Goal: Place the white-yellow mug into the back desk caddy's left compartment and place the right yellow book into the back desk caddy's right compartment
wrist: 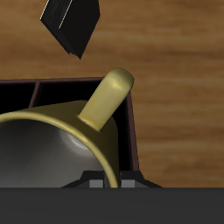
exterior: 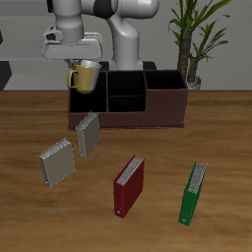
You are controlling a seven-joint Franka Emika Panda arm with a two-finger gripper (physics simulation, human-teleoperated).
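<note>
My gripper is shut on the white-yellow mug and holds it in the air, just above the back desk caddy, over its left compartment. The right compartment at the caddy's other end is empty. In the wrist view the mug fills the frame with its handle pointing away from the fingers, above the caddy's wall. The left yellow book stands on the table nearer the front edge, apart from the gripper.
The right yellow book stands just in front of the caddy; it also shows in the wrist view. A red book and a green book stand near the front edge. A potted plant stands behind the caddy.
</note>
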